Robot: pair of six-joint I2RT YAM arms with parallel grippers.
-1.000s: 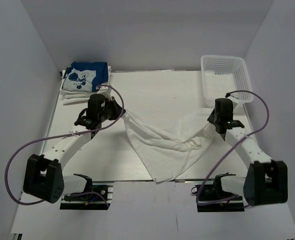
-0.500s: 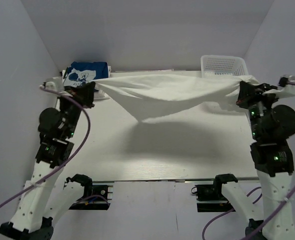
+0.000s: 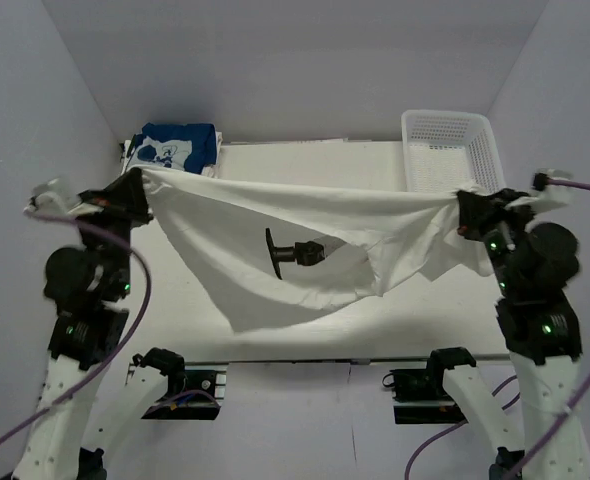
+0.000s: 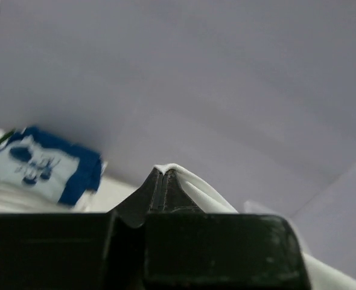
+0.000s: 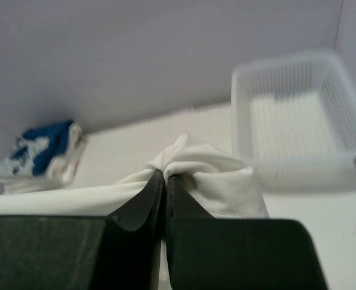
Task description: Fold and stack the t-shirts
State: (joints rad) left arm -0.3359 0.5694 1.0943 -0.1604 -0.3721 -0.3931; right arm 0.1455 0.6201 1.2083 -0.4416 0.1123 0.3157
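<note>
The white t-shirt lay slumped on the bench a second ago; now it hangs stretched in the air between the raised left hand and right hand.

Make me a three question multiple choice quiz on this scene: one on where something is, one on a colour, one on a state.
1. Where on the table does the mesh basket stand?
A) far right corner
B) far left corner
C) middle of the near edge

2. What colour is the folded shirt at the far left?
A) red with stripes
B) blue with a white print
C) plain black

3. How is the white t-shirt now?
A) lying flat on the table
B) bundled inside the basket
C) hanging stretched between the left end effector and the right end effector

Answers:
1 A, the top view shows it at the far right.
2 B, blue cloth with a white print shows there.
3 C, each end effector is shut on an edge and the cloth sags between them.
</note>
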